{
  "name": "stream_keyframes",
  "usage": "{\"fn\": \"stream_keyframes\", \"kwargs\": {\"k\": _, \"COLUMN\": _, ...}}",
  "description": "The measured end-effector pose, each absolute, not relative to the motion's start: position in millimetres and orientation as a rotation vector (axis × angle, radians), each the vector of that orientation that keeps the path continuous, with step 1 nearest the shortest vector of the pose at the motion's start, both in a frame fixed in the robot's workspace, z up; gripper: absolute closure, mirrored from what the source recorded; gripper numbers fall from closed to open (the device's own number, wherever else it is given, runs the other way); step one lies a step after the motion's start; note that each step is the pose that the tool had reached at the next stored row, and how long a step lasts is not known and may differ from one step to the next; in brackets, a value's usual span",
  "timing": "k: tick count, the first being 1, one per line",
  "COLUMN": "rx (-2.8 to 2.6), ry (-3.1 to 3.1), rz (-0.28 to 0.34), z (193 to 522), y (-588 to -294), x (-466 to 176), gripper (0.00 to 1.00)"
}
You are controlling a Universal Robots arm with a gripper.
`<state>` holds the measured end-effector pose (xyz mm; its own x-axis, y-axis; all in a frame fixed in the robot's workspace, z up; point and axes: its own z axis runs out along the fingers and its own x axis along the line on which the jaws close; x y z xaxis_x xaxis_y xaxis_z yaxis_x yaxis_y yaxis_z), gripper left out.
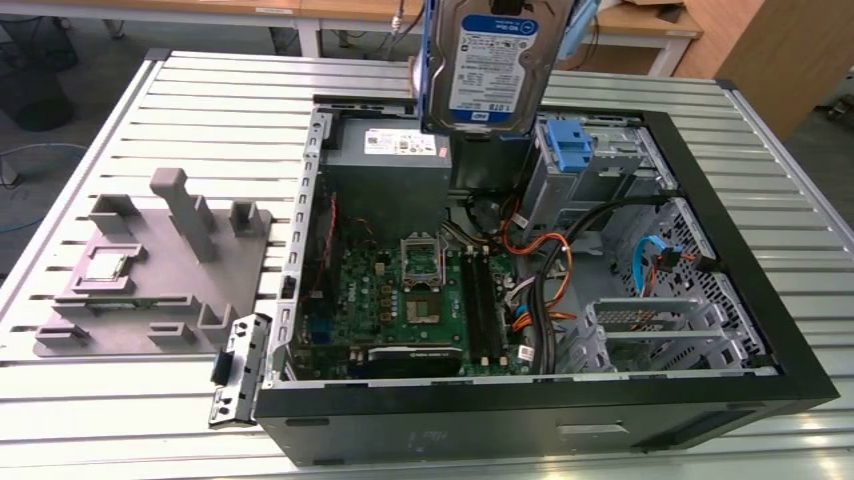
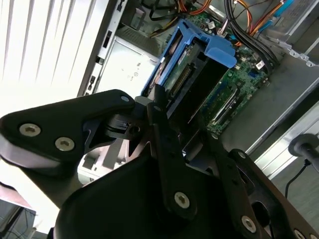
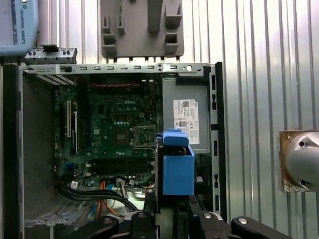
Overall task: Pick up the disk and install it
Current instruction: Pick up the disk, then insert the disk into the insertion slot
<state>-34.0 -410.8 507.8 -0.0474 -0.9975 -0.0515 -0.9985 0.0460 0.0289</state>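
Observation:
The disk [image 1: 487,65], silver-grey with a white-and-blue label and a blue frame along its edge, hangs upright above the back of the open computer case [image 1: 787,370]. In both wrist views my gripper [image 2: 174,107] is shut on it. Its black fingers [image 2: 162,124] clamp the blue carrier frame [image 2: 219,52], and the drive's connector edge faces up toward the gripper. The first wrist view looks straight down past the blue carrier [image 3: 178,172] into the case, with the disk over the area beside the power-supply box [image 3: 185,117].
Inside the case are the motherboard [image 1: 414,290], a grey power-supply box [image 1: 394,150], a drive bay with a blue latch [image 1: 567,145], and loose orange, blue and black cables [image 1: 587,260]. A grey fixture block [image 1: 160,250] stands on the slatted table at the exterior view's left.

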Motion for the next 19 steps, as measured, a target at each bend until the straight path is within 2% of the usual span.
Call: {"fn": "stream_keyframes", "kwargs": {"k": 19, "rx": -2.156, "ry": 2.26, "rz": 0.088, "z": 506.8, "y": -447.8, "x": -30.3, "gripper": 0.65}}
